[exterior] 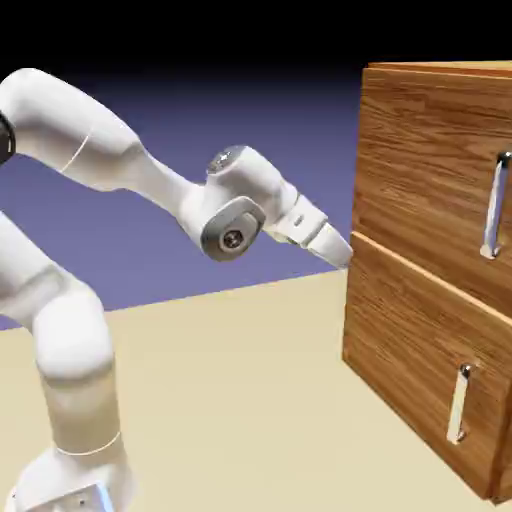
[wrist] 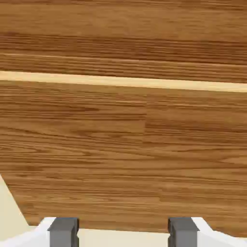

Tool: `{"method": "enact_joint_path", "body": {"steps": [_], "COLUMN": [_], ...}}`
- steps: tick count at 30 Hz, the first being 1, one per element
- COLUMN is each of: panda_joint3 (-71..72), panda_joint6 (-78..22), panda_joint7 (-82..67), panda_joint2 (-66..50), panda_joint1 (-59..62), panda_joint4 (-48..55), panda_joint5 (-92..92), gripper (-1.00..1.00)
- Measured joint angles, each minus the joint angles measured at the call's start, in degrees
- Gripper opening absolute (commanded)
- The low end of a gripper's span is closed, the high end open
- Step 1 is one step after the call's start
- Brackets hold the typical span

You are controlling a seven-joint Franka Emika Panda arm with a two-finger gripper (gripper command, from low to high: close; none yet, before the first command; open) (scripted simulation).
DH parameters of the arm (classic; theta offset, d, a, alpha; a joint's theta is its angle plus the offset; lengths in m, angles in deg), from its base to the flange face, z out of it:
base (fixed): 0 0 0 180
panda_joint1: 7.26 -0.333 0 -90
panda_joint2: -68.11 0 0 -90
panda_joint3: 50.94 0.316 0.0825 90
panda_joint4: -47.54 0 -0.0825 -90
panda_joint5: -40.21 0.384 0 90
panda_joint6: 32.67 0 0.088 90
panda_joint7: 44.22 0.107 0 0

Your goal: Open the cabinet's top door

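In the exterior view, here's the cabinet standing over on the right, and its top door sits in the upper part, above the pale seam that slopes down to the right. The arm comes across from the left, and its gripper is right by the door's left side, close to the level of that seam. Whether it touches the wood, I can't tell from here. The top door's long handle is well to the right of the gripper and mostly higher, so it isn't between the jaws. Below is the lower door with its shorter handle, lower and further right than the gripper. The cabinet stands on a pale, sandy surface, a blue-violet backdrop behind. The arm is glossy white and rounded, with grey discs at the joints; the doors are flat brown grain, the handles shiny, slim upright bars.

Over to the hand view, and wood fills nearly all of it! The jaws are open, grey blocky fingertips wide apart at the bottom edge, nothing gripped. A light strip crosses the upper part, tilting slightly, with streaky brown grain on both sides. Pale surface shows at the lower left and between the fingertips.In the exterior view, here's the cabinet (exterior: 420, 280) standing over on the right, and its top door (exterior: 425, 160) sits in the upper part, above the pale seam (exterior: 430, 276) that slopes down to the right. The arm (exterior: 90, 130) comes across from the left, and its gripper (exterior: 345, 258) is right by the door's left side, close to the level of that seam. Whether it touches the wood, I can't tell from here. The top door's long handle (exterior: 496, 205) is well to the right of the gripper and mostly higher, so it isn't between the jaws. Below is the lower door (exterior: 405, 335) with its shorter handle (exterior: 459, 405), lower and further right than the gripper. The cabinet stands on a pale, sandy surface (exterior: 240, 400), a blue-violet backdrop (exterior: 300, 140) behind. The arm is glossy white and rounded, with grey discs at the joints; the doors are flat brown grain, the handles shiny, slim upright bars.

Over to the hand view, and wood fills nearly all of it! The jaws are open, grey blocky fingertips (wrist: 63, 232) wide apart at the bottom edge, nothing gripped. A light strip (wrist: 123, 82) crosses the upper part, tilting slightly, with streaky brown grain on both sides. Pale surface shows at the lower left and between the fingertips.
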State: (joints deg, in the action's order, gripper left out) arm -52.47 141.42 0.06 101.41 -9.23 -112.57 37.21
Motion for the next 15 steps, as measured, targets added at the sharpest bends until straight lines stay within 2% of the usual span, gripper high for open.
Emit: {"method": "enact_joint_path", "body": {"steps": [15], "panda_joint3": [-19.08], "panda_joint6": [1.03], "panda_joint7": [22.68], "panda_joint2": [7.98], "panda_joint1": [-15.98], "panda_joint4": [11.09], "panda_joint5": [-37.38], "gripper": [0.0]}}
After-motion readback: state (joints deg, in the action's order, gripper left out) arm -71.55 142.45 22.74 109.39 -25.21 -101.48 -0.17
